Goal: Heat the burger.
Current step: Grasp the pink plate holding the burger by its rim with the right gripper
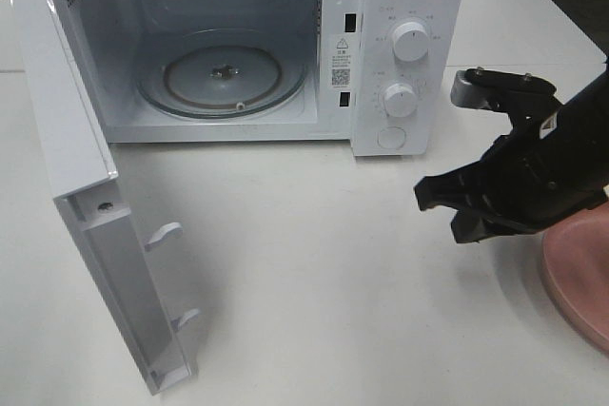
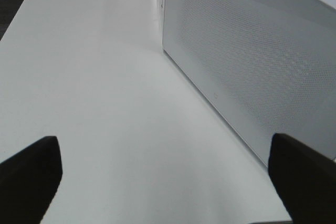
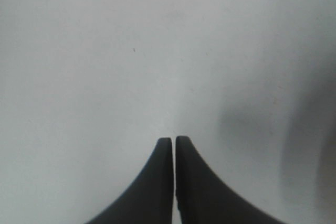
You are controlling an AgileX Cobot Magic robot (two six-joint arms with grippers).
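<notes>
Right gripper (image 3: 174, 141) pinched together, empty, front-right of microwave (image 1: 409, 7); burger not visible; reaching unopened risks bumping pink plate (image 1: 582, 284), no grasp.

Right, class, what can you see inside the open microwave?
Only the glass turntable lies inside the microwave, with nothing on it. The cavity's ceiling is hidden behind the top of the casing.
</notes>
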